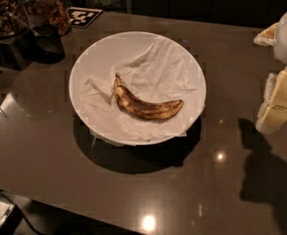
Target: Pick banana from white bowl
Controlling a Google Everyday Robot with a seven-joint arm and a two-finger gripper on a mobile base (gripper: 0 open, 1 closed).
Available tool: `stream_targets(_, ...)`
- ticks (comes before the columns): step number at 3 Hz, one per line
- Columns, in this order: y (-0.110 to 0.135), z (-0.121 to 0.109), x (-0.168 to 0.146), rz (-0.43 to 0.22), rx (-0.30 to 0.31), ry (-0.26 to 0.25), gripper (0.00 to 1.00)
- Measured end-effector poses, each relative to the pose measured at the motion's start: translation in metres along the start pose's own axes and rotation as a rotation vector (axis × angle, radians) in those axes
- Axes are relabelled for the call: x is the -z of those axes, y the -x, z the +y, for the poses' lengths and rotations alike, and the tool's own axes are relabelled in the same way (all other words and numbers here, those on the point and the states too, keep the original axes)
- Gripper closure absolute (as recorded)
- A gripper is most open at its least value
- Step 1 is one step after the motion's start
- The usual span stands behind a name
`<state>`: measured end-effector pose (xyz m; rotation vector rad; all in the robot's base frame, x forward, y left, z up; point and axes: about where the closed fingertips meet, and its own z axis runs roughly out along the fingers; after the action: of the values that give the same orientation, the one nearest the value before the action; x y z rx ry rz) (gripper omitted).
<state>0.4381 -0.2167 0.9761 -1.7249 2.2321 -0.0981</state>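
The banana (144, 105) is yellow-brown with dark blotches. It lies curved on crumpled white paper inside the white bowl (84, 62), a little below the bowl's middle, with its stem toward the upper left. The bowl stands on the dark glossy table (45, 146). My gripper (276, 106) is at the right edge of the view, to the right of the bowl and above the table. It is apart from the bowl and the banana, and nothing shows in it.
Dark containers of nuts (0, 9) and a glass jar (47, 6) stand at the back left. A black-and-white marker tag (83, 16) lies behind the bowl. The table's front edge (84, 210) runs along the bottom. The arm's shadow (265, 180) falls at the right.
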Motion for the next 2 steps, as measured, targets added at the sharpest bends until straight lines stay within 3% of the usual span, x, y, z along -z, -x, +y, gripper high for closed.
stream_targets(2, 0.0091, 0.0083, 0.0024, 0.018, -0.009, -0.001, 0.00)
